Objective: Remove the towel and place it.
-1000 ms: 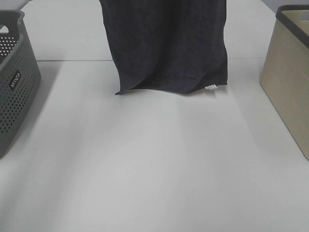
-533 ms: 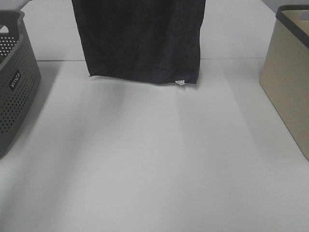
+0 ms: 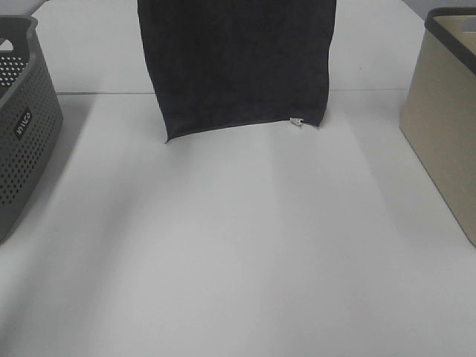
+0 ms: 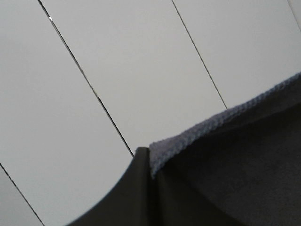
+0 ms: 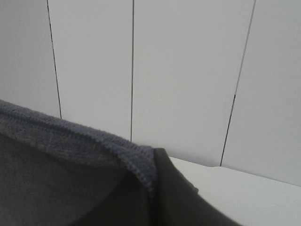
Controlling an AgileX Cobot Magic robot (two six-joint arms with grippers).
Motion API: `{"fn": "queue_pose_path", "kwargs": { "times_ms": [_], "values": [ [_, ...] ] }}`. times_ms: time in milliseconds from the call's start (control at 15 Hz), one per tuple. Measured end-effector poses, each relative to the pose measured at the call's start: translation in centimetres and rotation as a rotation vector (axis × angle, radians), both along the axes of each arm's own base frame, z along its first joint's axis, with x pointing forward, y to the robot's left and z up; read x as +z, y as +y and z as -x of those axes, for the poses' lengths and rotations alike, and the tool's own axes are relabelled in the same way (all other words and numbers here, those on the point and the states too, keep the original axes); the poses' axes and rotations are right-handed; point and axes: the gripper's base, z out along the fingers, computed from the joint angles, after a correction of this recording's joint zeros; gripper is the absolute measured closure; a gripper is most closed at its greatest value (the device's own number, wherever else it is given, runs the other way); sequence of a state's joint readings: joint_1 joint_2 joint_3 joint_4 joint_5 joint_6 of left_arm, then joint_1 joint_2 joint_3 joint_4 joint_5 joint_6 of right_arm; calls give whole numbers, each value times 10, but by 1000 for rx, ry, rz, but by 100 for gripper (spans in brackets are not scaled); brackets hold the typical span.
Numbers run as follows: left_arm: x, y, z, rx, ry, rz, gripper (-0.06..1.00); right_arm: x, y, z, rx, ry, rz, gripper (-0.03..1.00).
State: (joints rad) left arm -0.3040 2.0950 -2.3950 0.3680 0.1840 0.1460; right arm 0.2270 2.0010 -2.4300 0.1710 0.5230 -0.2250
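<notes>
The dark charcoal towel (image 3: 238,63) hangs spread out above the far half of the white table, its upper part running out of the exterior high view. A small white tag (image 3: 296,121) marks its lower right corner, and the bottom hem hangs just over the table surface. Both grippers are out of that view. In the left wrist view my left gripper (image 4: 151,165) is shut on a top corner of the towel (image 4: 235,160). In the right wrist view my right gripper (image 5: 153,172) is shut on the other top corner of the towel (image 5: 61,165).
A grey perforated basket (image 3: 22,126) stands at the table's left edge. A beige bin with a dark rim (image 3: 446,119) stands at the right edge. A seam (image 3: 97,93) crosses the white table behind the towel's hem.
The hanging towel swung left and rose, then swung back a little to the right, and its lower left corner has dropped again. Both grips on the top corners hold.
</notes>
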Motion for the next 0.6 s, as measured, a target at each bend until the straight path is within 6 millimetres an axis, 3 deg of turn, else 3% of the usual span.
{"fn": "queue_pose_path", "kwargs": {
  "times_ms": [267,600],
  "values": [
    [-6,1,-1,12,73,11,94,-8,1,2,14,85,26,95],
    [-44,0,5,-7,561,22,94,-11,-1,28,65,313,87,95]
  ]
}}
